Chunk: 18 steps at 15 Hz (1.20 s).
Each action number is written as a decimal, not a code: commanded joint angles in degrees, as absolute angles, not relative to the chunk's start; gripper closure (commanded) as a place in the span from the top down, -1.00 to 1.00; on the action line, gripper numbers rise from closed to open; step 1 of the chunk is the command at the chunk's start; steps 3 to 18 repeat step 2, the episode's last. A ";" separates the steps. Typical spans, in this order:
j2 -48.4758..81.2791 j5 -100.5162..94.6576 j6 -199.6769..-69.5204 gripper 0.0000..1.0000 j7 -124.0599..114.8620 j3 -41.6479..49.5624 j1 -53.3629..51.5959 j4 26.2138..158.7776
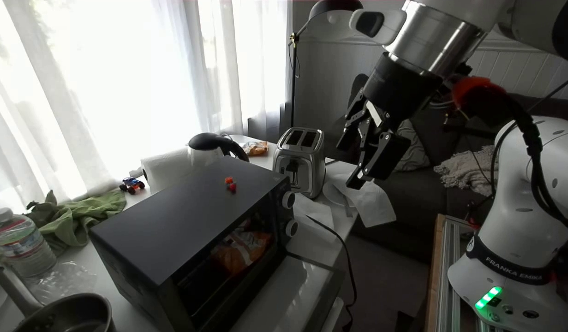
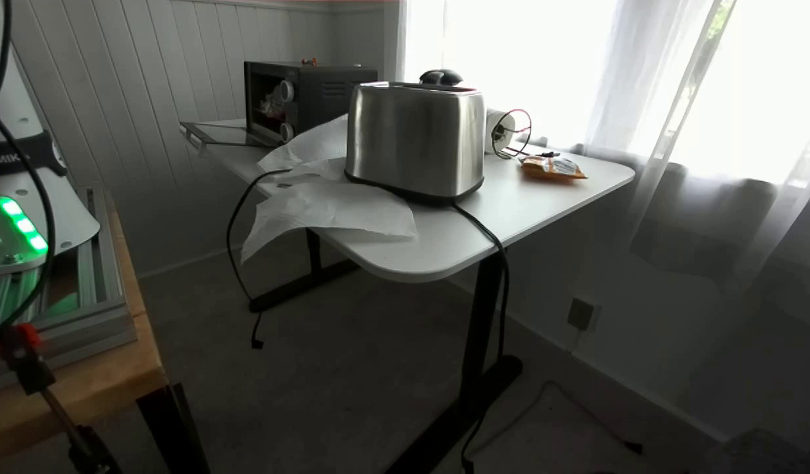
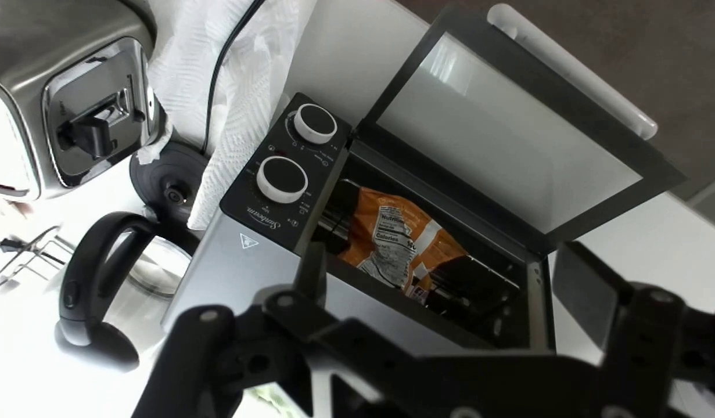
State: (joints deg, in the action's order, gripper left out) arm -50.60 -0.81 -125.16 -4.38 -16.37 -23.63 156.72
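My tool (image 3: pixel 448 273) stands wide, its two fingers (image 3: pixel 584 293) well apart with nothing held between them. In an exterior view I see it hanging in the air to the right of the toaster oven (image 1: pixel 187 212), touching nothing. Through the wrist view I look between the fingers onto the oven: its glass door (image 3: pixel 508 133) is lowered, and the orange bag (image 3: pixel 392 232) lies inside, its printed nutrition panel facing me. The bag sits nearer the end with the two knobs (image 3: pixel 281 179) than the opposite end. On the oven's top I make out a small red-and-orange object (image 1: pixel 230 184), too tiny to name. To the right of the oven, the steel toaster (image 1: pixel 300 159) stands upright on the white surface (image 1: pixel 307 244), with white paper sheets (image 1: pixel 369 203) beside it, one of them drooping over the edge. A black cord (image 3: pixel 211 104) crosses the paper and hangs down from the surface. On the far side of the oven I see the kettle (image 1: pixel 207 142) and the paper roll (image 1: pixel 166 166); a second orange packet (image 1: pixel 256 148) lies farther back, left of the toaster. Toward the left are a toy truck (image 1: pixel 132 185), a green cloth (image 1: pixel 80 216) and a water bottle (image 1: pixel 23 242), with a metal pot (image 1: pixel 71 318) at the near left corner.
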 commanded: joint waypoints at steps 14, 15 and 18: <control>-51.07 -0.14 -125.03 1.00 -3.83 -16.95 -22.95 157.08; -51.07 -0.14 -125.03 1.00 -3.83 -16.95 -22.95 157.08; -51.07 -0.14 -125.03 1.00 -3.83 -16.95 -22.95 157.08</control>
